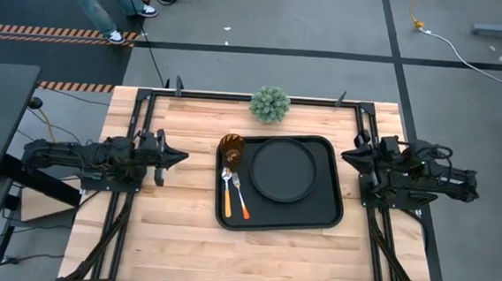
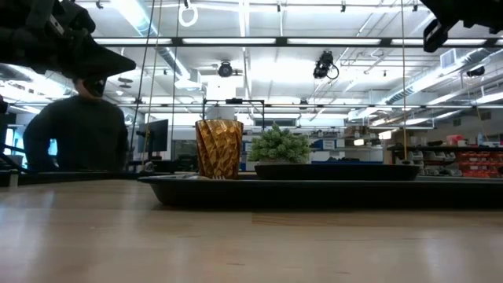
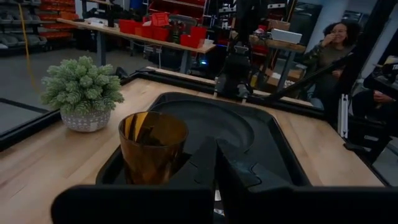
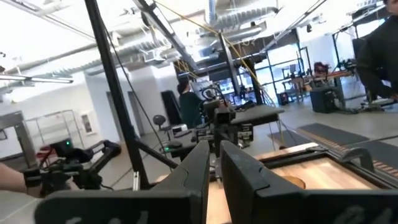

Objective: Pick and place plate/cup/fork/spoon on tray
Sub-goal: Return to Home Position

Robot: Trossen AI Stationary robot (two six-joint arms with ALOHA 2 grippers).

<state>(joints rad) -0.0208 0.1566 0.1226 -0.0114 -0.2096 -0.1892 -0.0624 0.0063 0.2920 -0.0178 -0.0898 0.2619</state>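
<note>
The left gripper [image 1: 179, 158] is hanging shut and empty above the bare tabletop [image 1: 165, 232], well apart from the tray [image 1: 330, 219]; the right gripper [image 1: 349, 155] is waiting just beside the tray's right edge, fingers nearly together and holding nothing. On the tray, the plate [image 1: 284, 169] is lying flat at the right, the cup [image 1: 231, 148] is standing upright at the left rear, and the spoon [image 1: 225, 187] and fork [image 1: 241, 197] are lying side by side in front of the cup. All four are sitting inside (the task is looking finished). A potted plant [image 1: 270, 105] is standing behind the tray.
</note>
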